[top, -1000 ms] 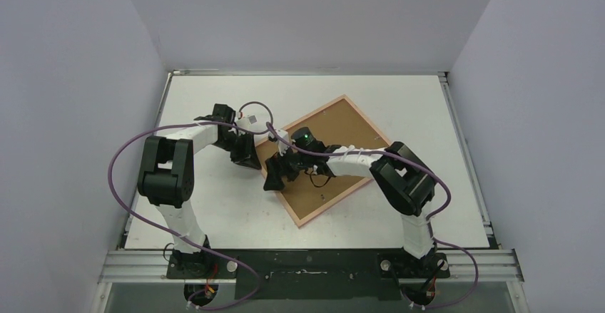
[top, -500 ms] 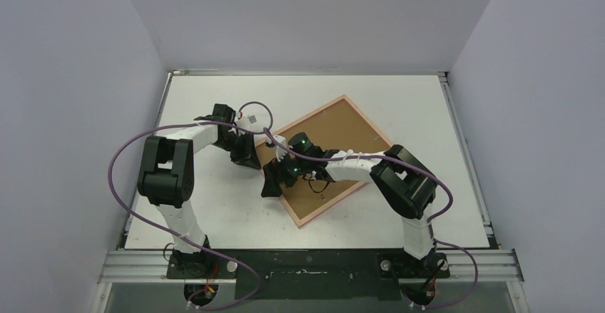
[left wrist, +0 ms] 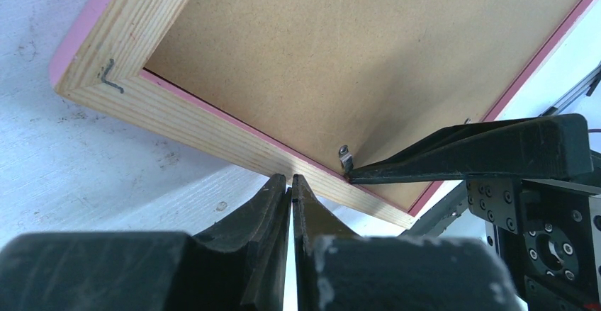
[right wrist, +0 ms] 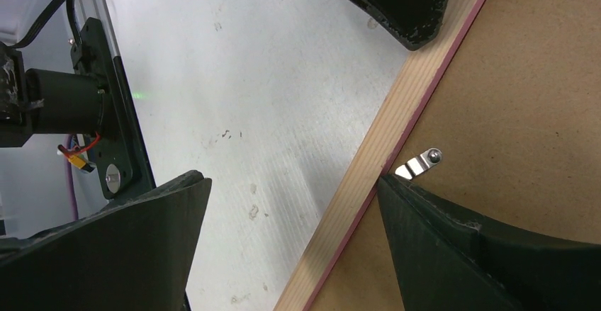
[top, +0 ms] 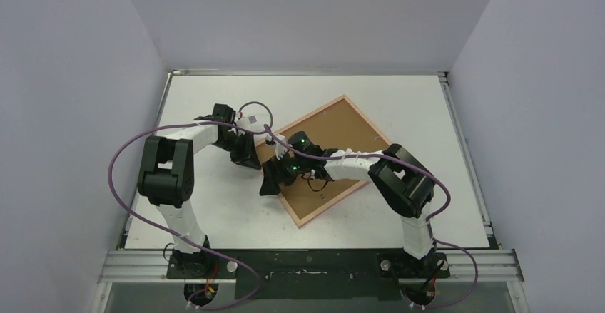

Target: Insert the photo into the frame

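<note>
Frame (left wrist: 212, 132): face down, brown backing (right wrist: 524, 98) up.
Left gripper (left wrist: 289, 180): pinched closed, empty, tips at wooden edge.
Right gripper (right wrist: 292, 181): spread wide astride edge, finger beside clip (right wrist: 419, 163).

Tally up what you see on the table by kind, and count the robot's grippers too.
frame: 1
backing panel: 1
metal clip: 1 in clear view
grippers: 2 (left gripper, right gripper)
Total: 5

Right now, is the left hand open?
No, the left wrist view shows the left hand closed to a thin slit, right at the wooden edge of the frame.
</note>
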You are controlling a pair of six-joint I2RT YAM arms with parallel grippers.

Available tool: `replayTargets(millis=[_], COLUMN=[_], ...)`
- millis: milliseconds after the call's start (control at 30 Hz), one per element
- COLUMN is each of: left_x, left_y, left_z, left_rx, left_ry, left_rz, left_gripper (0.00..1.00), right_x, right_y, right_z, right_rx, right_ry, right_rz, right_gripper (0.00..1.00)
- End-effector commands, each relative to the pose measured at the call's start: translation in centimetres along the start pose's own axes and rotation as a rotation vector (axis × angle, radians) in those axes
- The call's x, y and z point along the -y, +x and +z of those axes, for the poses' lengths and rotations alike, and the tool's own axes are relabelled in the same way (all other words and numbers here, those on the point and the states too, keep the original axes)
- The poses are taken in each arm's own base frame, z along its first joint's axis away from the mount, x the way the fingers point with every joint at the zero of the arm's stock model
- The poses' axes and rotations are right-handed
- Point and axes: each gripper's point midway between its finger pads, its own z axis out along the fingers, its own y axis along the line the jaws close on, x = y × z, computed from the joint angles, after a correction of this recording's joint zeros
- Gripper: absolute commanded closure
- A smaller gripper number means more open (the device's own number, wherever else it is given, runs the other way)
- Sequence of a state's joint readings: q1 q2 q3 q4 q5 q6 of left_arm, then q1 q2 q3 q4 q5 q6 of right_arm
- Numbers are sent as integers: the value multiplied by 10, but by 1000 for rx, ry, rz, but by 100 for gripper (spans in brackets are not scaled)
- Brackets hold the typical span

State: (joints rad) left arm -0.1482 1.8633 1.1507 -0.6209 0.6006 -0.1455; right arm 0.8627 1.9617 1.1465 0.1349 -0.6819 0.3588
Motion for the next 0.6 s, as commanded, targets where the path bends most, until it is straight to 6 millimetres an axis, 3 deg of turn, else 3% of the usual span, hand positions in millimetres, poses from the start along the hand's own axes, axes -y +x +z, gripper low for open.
replayTargets(millis=[0,167,267,433,500,567], left_x=[-18,-17,-20,-25,-29,-31], left_y=[1,-1,-2,-5,-6,-7], left_z=[17,17,16,13,12,11], left_rx=[-18,-19,-19,-7,-3,1], left_ry=[-76,-77,-81,-91,-100,-107], left_rz=[38,43,40,33,32,30], left_gripper=[93,93,93,94,94,94], right_x=[-15,-21,-29,-28,-19,6], right_y=[-29,-33,-43,-67,-76,-84], right_z=[14,12,-2,-47,-70,-97], right_rx=[80,94,129,206,241,289], right_ry=[-72,-83,-77,-10,48,151], right_rz=[-58,-64,-83,-122,-136,-126], right_gripper=[8,8,8,5,4,2])
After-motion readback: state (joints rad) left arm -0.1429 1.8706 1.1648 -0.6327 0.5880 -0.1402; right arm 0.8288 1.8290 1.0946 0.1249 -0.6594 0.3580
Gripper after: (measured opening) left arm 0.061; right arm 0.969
